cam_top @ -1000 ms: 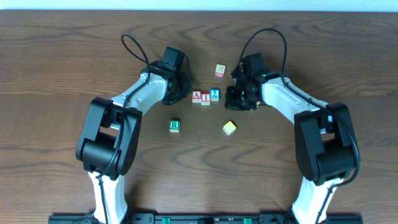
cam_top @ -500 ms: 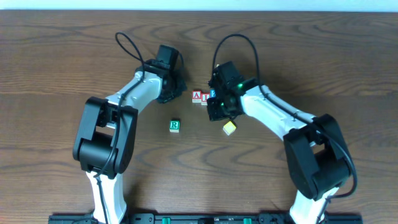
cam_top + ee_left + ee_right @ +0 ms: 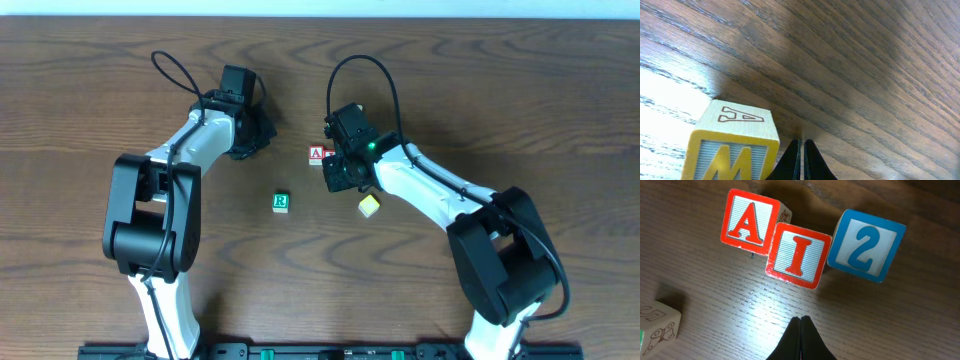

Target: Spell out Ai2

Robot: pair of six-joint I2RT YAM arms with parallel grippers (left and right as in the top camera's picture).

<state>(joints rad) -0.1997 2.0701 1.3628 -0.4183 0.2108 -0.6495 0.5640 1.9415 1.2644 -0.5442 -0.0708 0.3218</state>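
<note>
Three blocks lie in a row in the right wrist view: a red A block, a red I block touching it, and a blue 2 block tilted at the right end. My right gripper is shut and empty, just short of the I block. Overhead, my right gripper covers the 2 block and part of the I block, and only the A block shows in full. My left gripper is shut and empty, well left of the row. In the left wrist view my left gripper is next to a yellow M block.
A green R block and a plain yellow block lie nearer the front of the wooden table. A block with line drawings on its side sits at the lower left of the right wrist view. The M block is hidden overhead.
My left gripper has drawn back to the left, away from the row. My right arm has swung left over the row and now hides the 2 block and part of the I block overhead. The A block has not moved.
</note>
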